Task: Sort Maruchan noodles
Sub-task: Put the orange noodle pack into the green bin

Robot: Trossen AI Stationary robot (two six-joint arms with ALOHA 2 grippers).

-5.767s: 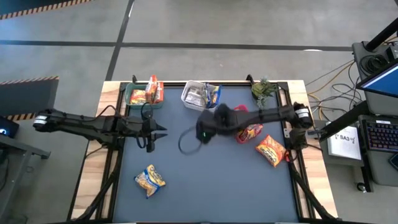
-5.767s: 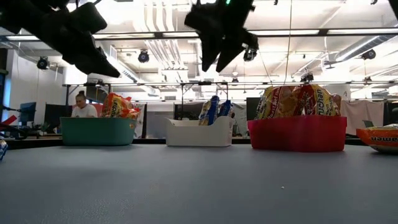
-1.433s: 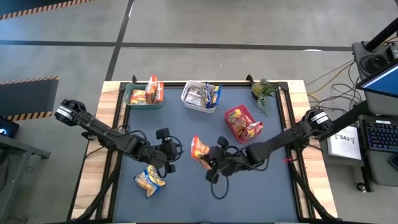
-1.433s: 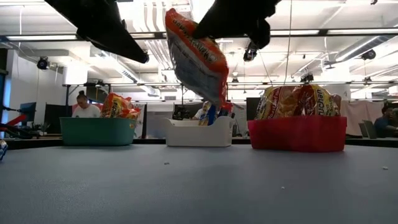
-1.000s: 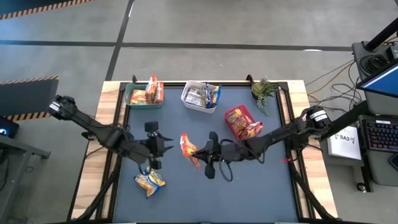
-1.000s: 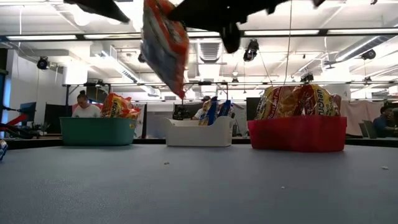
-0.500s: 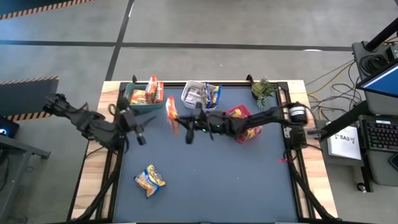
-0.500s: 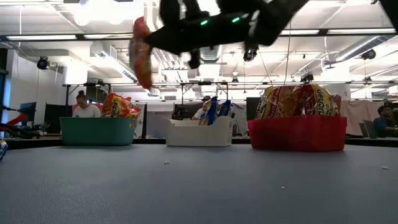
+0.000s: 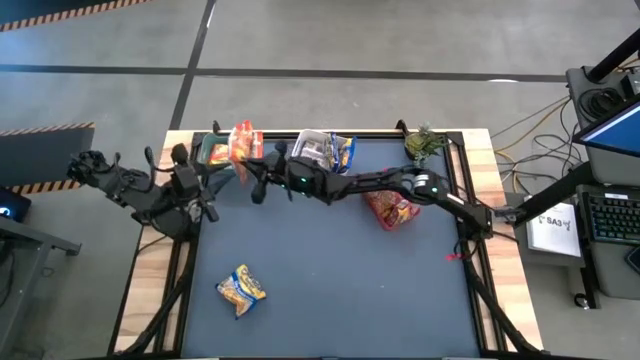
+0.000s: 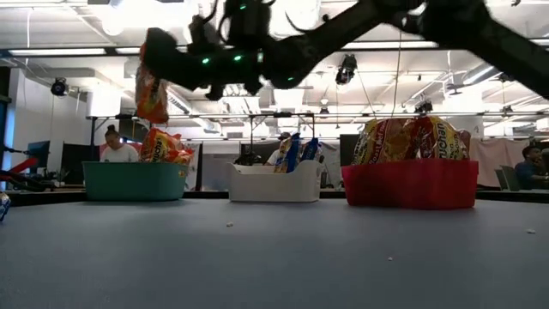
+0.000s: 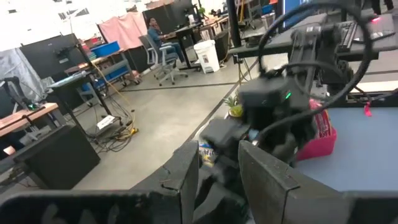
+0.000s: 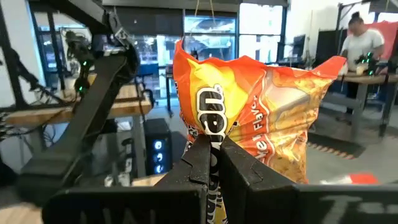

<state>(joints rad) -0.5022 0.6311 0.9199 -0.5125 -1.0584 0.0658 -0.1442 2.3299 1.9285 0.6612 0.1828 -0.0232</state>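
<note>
Currently the right gripper [image 9: 252,172] is clamped shut on an orange noodle packet [image 9: 241,143], pinching it by one edge; in the right wrist view the packet [image 12: 261,124] hangs between the closed fingers [image 12: 202,162]. The right arm is stretched nearly flat across the upper part of the high view, reaching from the right side of the desk [image 9: 340,290] toward the green bin [image 9: 210,152] at upper left, with the packet held above or just beside that bin. Probable faults from here: the edge grip is narrow, so the crinkly packet may slip or swing; a release made off-centre could drop the packet onto the bin rim or outside it; the bin already holds packets, so the new one may ride up and slide out. The left gripper [image 9: 188,195] hangs near the upper-left edge of the desk, close to the extended right arm, jaws partly apart and holding nothing visible; contact between the arms is a risk. One more packet [image 9: 241,288] lies on the desk at lower left, unsorted.
</note>
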